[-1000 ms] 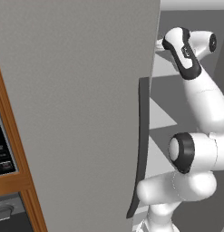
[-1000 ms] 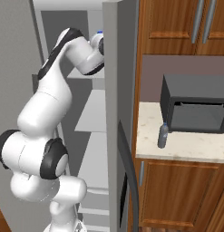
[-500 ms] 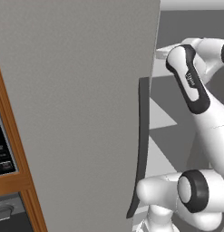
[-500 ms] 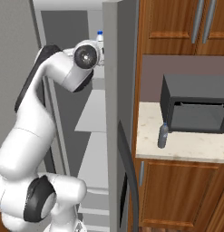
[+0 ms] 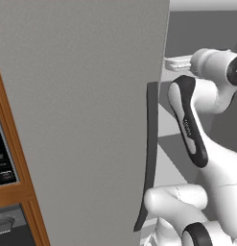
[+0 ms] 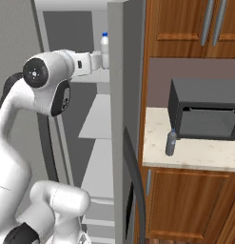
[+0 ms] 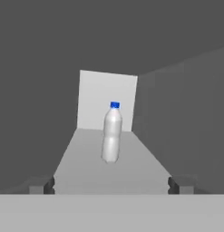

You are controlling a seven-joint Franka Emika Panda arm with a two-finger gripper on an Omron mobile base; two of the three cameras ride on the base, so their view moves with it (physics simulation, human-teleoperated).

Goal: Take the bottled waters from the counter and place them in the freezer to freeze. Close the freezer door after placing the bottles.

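Hand view shows the whitish-clear bottle (image 7: 111, 132) with its blue cap standing upright on a pale freezer shelf (image 7: 81, 163), near the middle of the shelf and apart from both side walls. The gripper (image 7: 111, 185) has its two dark fingertips (image 7: 49, 185) spread wide at the lower corners, far to either side of the bottle and not touching it; nothing sits between them.

From the right base view, the same whitish-clear bottle (image 6: 105, 49) stands on an upper shelf of the freezer (image 6: 97, 119), partly hidden behind the edge of the plain grey door (image 6: 126, 95). The white arm (image 6: 47, 81) reaches toward that shelf, its hand just beside the bottle. The darker smoky grey bottle (image 6: 171, 142) stands upright on the counter (image 6: 195, 155), just in front of the left corner of the dark grey microwave (image 6: 204, 114). Brown wooden cabinets sit above and below the counter.

From the left base view, the freezer door (image 5: 81, 120) stands open and fills the left and middle, with its long dark handle (image 5: 148, 158) along its right edge. The arm (image 5: 192, 129) rises to the right of it, reaching into the compartment at an upper shelf.
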